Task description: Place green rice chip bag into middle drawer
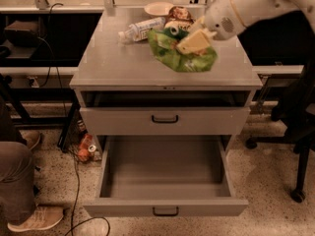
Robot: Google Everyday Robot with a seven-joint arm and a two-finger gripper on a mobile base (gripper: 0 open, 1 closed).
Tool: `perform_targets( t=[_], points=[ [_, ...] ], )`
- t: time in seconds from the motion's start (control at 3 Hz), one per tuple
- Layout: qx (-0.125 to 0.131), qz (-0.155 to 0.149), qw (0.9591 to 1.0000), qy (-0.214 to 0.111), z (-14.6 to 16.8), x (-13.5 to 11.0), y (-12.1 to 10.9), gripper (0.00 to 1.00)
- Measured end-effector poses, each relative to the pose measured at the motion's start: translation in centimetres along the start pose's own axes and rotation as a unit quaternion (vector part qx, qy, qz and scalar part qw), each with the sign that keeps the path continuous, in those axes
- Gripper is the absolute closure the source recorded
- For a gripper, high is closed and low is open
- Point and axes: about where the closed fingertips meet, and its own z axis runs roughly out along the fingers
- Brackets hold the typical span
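The green rice chip bag (181, 54) hangs crumpled above the right half of the grey cabinet top (113, 58). My gripper (194, 41) comes in from the upper right on a white arm. Its yellowish fingers are pressed together on the top of the bag. The bag's lower edge is clear of the cabinet top. The middle drawer (165, 206), the lowest one, is pulled fully open below and in front, and it holds nothing. The like drawer above it (123, 121) is shut.
Behind the bag stand a lying water bottle (140, 29), a tan-and-brown chip bag (179, 14), a pale plate (158, 8) and a small can (172, 31). A person's leg and shoe (29, 215) are at the lower left, cans on the floor (84, 149), and a chair base (295, 151) at the right.
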Motion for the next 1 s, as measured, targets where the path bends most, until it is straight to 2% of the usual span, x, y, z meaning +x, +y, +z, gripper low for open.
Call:
perform_targets(
  t=[0.33,0.67,1.0],
  points=[
    [-0.015,0.041,0.9990,0.004,-2.2,3.5,5.1,1.00],
    [-0.054,0.103,0.9931,0.018,-0.8,8.4,9.5,1.00],
    [-0.092,0.153,0.9829,0.045,3.1,13.6,12.9,1.00]
  ],
)
